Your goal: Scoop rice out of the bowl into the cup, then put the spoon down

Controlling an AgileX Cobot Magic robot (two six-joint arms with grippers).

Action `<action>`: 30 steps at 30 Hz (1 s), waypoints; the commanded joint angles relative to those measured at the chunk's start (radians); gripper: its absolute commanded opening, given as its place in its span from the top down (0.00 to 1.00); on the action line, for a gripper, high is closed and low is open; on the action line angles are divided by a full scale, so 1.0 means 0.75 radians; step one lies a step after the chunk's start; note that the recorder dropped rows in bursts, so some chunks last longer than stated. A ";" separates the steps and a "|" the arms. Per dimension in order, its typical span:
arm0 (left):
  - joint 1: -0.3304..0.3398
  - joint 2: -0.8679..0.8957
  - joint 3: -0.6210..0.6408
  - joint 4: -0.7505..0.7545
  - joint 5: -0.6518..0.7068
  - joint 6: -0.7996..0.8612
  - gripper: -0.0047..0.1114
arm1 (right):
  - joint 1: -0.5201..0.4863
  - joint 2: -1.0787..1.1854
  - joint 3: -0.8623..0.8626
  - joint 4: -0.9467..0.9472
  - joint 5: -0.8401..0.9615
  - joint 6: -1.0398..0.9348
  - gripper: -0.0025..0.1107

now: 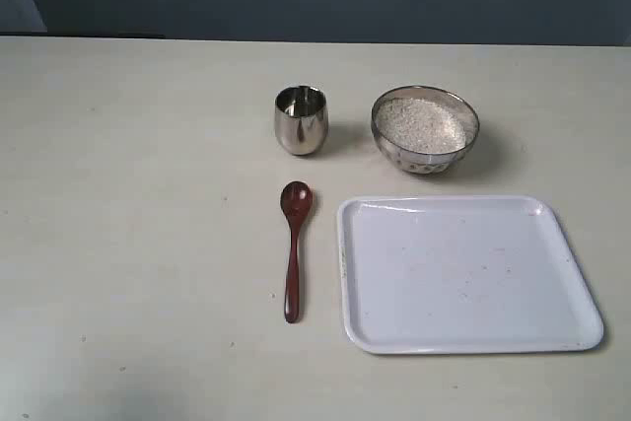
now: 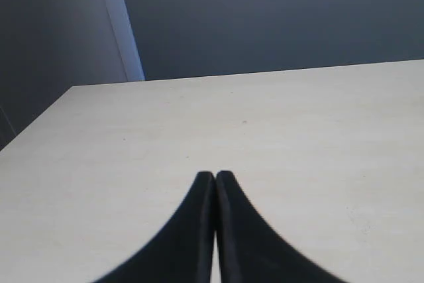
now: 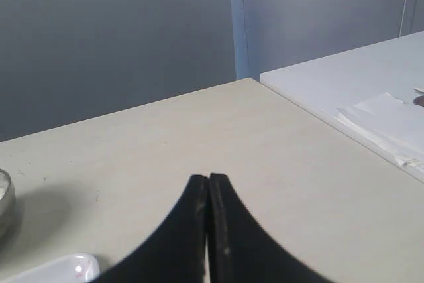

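Observation:
In the exterior view the dark reddish-brown wooden spoon lies flat on the table, its oval bowl pointing toward the steel cup. To the cup's right stands the wider steel bowl, holding a heap of white rice. Neither arm shows in the exterior view. My left gripper is shut with nothing in it, over bare tabletop. My right gripper is shut and empty too; the edge of the bowl shows at the side of its view.
A white rectangular tray lies right of the spoon, below the bowl; its corner shows in the right wrist view. A second white table with papers stands beyond the table edge in the right wrist view.

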 commanded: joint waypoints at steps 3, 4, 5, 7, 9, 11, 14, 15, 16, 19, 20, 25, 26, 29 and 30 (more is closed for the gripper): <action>-0.006 -0.005 -0.003 0.004 -0.017 -0.003 0.96 | -0.008 -0.006 0.005 -0.002 0.002 -0.004 0.98; -0.006 -0.005 -0.003 0.004 -0.017 -0.003 0.96 | -0.008 -0.006 0.005 -0.017 0.009 -0.004 0.98; -0.006 -0.005 -0.003 0.004 -0.017 -0.003 0.96 | -0.008 -0.006 0.005 -0.025 0.017 -0.007 0.98; -0.006 -0.005 -0.003 0.004 -0.017 -0.003 0.96 | -0.008 -0.006 0.005 -0.012 0.023 -0.007 0.98; -0.006 -0.005 -0.003 0.004 -0.017 -0.003 0.96 | -0.008 -0.006 0.005 -0.012 0.023 -0.007 0.98; -0.006 -0.005 -0.003 0.004 -0.017 -0.003 0.96 | -0.008 -0.006 0.005 -0.012 0.023 -0.007 0.98; -0.006 -0.005 -0.003 0.004 -0.017 -0.003 0.96 | -0.008 -0.006 0.005 -0.015 0.023 -0.007 0.98; -0.006 -0.005 -0.003 0.004 -0.017 -0.003 0.96 | -0.008 -0.006 0.005 -0.026 0.025 -0.004 0.98; -0.006 -0.005 -0.003 0.004 -0.017 -0.003 0.96 | -0.008 -0.006 0.005 -0.029 0.028 -0.004 0.98; -0.006 -0.005 -0.003 0.004 -0.017 -0.003 0.96 | -0.008 -0.006 0.005 0.045 -0.089 0.019 0.98; -0.006 -0.005 -0.003 0.004 -0.017 -0.003 0.96 | -0.008 -0.006 0.005 0.126 -0.203 0.073 0.98; -0.006 -0.005 -0.003 0.004 -0.017 -0.003 0.96 | -0.008 -0.006 0.005 0.382 -0.728 0.164 0.98; -0.006 -0.005 -0.003 0.004 -0.017 -0.003 0.96 | -0.008 -0.006 0.005 0.427 -0.759 0.164 0.98; -0.006 -0.005 -0.003 0.004 -0.017 -0.003 0.96 | -0.008 -0.006 0.005 0.491 -0.801 0.164 0.98; -0.006 -0.005 -0.003 0.004 -0.017 -0.003 0.96 | -0.008 -0.006 0.005 0.502 -0.804 0.164 0.98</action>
